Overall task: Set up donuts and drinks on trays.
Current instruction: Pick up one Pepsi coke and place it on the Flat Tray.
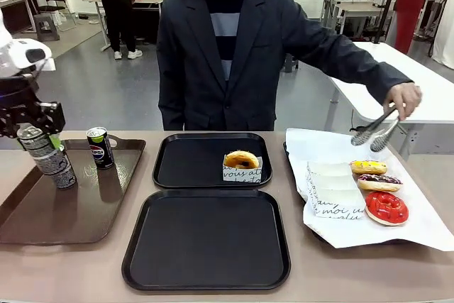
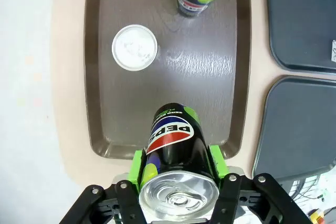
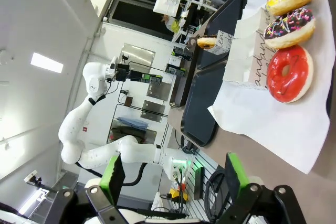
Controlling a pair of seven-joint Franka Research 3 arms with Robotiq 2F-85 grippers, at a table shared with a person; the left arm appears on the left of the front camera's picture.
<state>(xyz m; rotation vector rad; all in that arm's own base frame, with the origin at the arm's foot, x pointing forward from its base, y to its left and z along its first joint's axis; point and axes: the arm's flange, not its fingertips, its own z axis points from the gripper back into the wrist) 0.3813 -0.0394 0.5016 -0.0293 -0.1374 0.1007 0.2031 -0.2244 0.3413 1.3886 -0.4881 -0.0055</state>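
My left gripper (image 2: 176,166) is shut on an upright black Pepsi can (image 2: 173,140), green pads on both sides, over the brown tray's near end. In the front view that gripper (image 1: 42,141) holds the can (image 1: 48,161) at the far left. A second Pepsi can (image 1: 99,147) stands farther back, and a silver-topped can (image 2: 135,47) stands beside it. A golden donut in a white box (image 1: 242,164) sits on the far black tray (image 1: 184,164). The near black tray (image 1: 206,239) lies before it. My right gripper (image 3: 173,174) is open, holding nothing.
The cans stand on a brown tray (image 1: 85,204). At the right, white paper (image 1: 418,225) carries yellow (image 1: 369,167), chocolate (image 1: 379,182) and red (image 1: 386,208) donuts plus stacked white boxes (image 1: 330,189). The person's hand holds metal tongs (image 1: 376,133) above them.
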